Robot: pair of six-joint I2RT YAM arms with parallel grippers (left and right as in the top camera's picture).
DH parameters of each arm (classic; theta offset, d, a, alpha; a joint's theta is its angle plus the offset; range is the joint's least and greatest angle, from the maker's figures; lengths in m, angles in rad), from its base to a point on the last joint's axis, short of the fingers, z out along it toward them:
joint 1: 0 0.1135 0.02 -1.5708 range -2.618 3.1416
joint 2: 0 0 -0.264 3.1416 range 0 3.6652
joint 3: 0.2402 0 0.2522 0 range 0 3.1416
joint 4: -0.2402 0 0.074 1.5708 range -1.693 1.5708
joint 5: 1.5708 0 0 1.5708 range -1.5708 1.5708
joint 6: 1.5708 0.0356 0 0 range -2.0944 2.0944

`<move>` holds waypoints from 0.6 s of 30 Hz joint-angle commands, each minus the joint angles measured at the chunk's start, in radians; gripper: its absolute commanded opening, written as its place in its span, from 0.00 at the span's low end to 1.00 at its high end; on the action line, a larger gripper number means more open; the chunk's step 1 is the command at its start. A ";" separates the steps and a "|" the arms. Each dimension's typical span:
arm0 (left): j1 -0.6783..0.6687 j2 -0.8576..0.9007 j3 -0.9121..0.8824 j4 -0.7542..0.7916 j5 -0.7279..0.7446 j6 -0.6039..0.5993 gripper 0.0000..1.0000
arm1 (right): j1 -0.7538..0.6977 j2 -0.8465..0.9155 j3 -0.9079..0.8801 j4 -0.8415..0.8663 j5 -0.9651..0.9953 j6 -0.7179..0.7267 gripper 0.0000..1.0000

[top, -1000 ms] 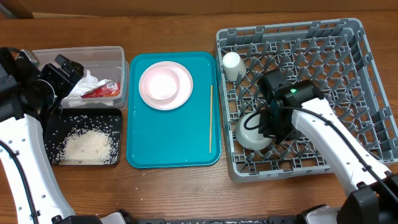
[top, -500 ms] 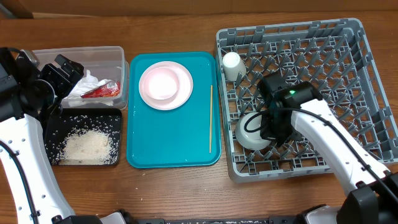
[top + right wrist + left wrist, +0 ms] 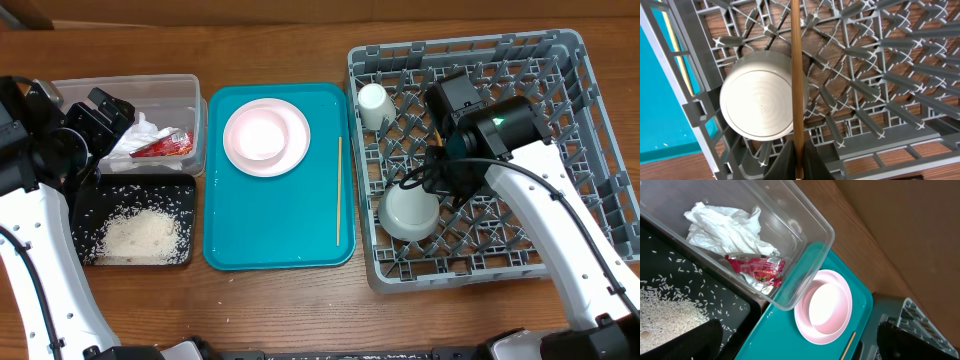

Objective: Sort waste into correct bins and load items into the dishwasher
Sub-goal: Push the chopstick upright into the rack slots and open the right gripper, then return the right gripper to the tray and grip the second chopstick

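My right gripper [image 3: 798, 157] is shut on a thin wooden chopstick [image 3: 796, 75] and holds it above the grey dish rack [image 3: 560, 150]. The chopstick crosses the upturned grey-green bowl [image 3: 757, 102], which lies in the rack's front left. In the overhead view this gripper [image 3: 447, 172] is just behind that bowl [image 3: 408, 215]. A white cup [image 3: 373, 105] stands in the rack's back left corner. The second chopstick [image 3: 339, 190] lies on the teal tray. The pink bowl [image 3: 262, 132] sits on the pink plate [image 3: 290, 155]. My left gripper [image 3: 805, 342] is open and empty, over the clear tub [image 3: 190, 90].
The clear tub [image 3: 805, 215] holds the red-and-white wrapper [image 3: 757, 267] and a crumpled white tissue [image 3: 730, 227]. The black tray [image 3: 85, 205] in front of it holds loose rice [image 3: 140, 235]. The teal tray [image 3: 280, 230] lies between the bins and the rack.
My right gripper has lifted and moved back from above the grey-green bowl, the chopstick still in it. The left arm has not moved.
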 commanded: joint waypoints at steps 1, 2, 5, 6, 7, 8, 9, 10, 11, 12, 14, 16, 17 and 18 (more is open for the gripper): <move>-0.006 0.000 0.026 0.001 0.000 -0.009 1.00 | -0.004 -0.009 0.023 0.021 0.024 -0.008 0.04; -0.006 0.000 0.026 0.000 0.000 -0.009 1.00 | -0.004 -0.009 0.023 0.024 0.015 -0.022 0.04; -0.006 0.000 0.026 0.000 0.000 -0.009 1.00 | -0.004 -0.009 0.024 0.024 -0.042 -0.056 0.04; -0.006 0.000 0.026 0.001 0.000 -0.009 1.00 | -0.004 -0.009 0.024 0.023 -0.050 -0.056 0.04; -0.006 0.000 0.026 0.000 0.000 -0.009 1.00 | -0.004 -0.009 0.025 0.024 -0.047 -0.060 0.04; -0.006 0.000 0.026 0.001 0.000 -0.009 1.00 | -0.004 -0.009 0.027 0.024 -0.045 -0.060 0.04; -0.006 0.000 0.026 0.000 0.000 -0.009 1.00 | -0.004 -0.009 0.029 0.026 -0.045 -0.060 0.04; -0.006 0.000 0.026 0.001 0.000 -0.009 1.00 | -0.004 -0.009 0.029 0.030 -0.045 -0.060 0.04; -0.006 0.000 0.026 0.001 0.000 -0.009 1.00 | -0.004 -0.009 0.029 0.035 -0.046 -0.060 0.04; -0.006 0.000 0.026 0.000 0.000 -0.009 1.00 | -0.004 -0.009 0.032 0.037 -0.046 -0.060 0.04; -0.006 0.000 0.026 0.001 0.000 -0.009 1.00 | -0.004 -0.009 0.036 0.039 -0.045 -0.060 0.04; -0.006 0.000 0.026 0.000 0.000 -0.009 1.00 | -0.004 -0.009 0.044 0.039 -0.045 -0.074 0.04; -0.006 0.000 0.026 0.000 0.000 -0.009 1.00 | -0.004 -0.009 0.045 0.048 -0.045 -0.092 0.04; -0.006 0.000 0.026 0.001 0.000 -0.009 1.00 | -0.005 -0.009 0.045 0.056 -0.045 -0.105 0.04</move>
